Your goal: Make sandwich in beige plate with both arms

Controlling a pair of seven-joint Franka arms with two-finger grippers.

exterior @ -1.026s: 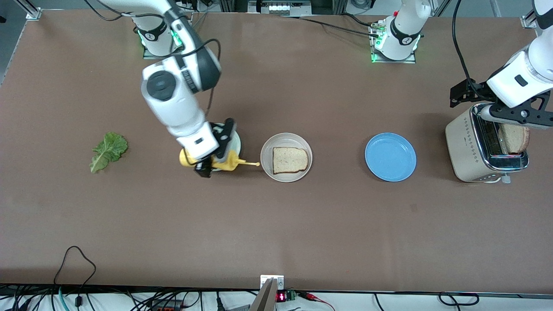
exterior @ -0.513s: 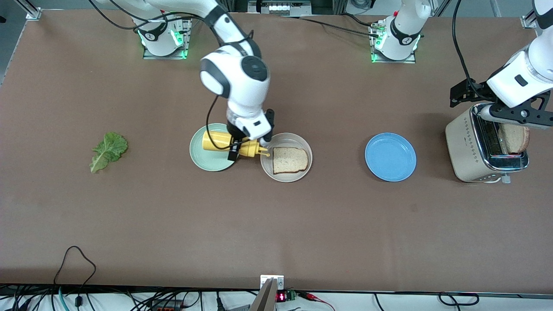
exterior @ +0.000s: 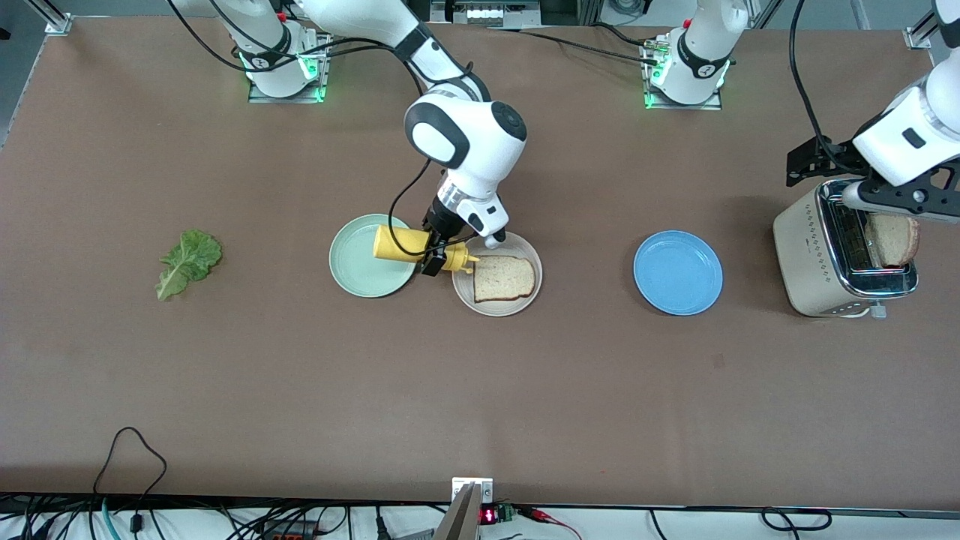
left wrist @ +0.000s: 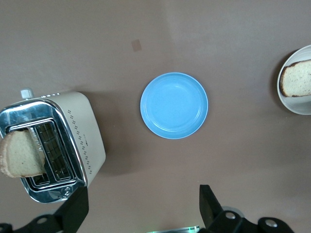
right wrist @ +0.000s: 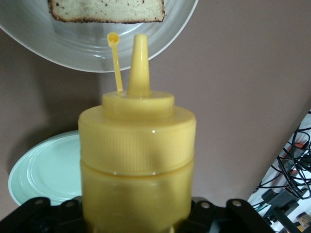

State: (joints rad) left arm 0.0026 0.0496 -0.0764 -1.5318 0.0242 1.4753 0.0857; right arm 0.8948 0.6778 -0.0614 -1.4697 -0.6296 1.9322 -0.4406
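brown table [exterior: 225, 390] | right tool [exterior: 439, 255] grips mustard bottle [exterior: 409, 246] (base hidden)

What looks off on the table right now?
Nothing is spilled or damaged. The lettuce leaf lies bare on the table toward the right arm's end, and one toast slice leans crooked out of the toaster.

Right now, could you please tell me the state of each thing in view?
Right end effector: shut on the mustard bottle, tipped, cap off, over the beige plate.
Left end effector: open, over the toaster.
Toast slice: flat on plate.
Second slice: upright in toaster.
Lettuce: on table.
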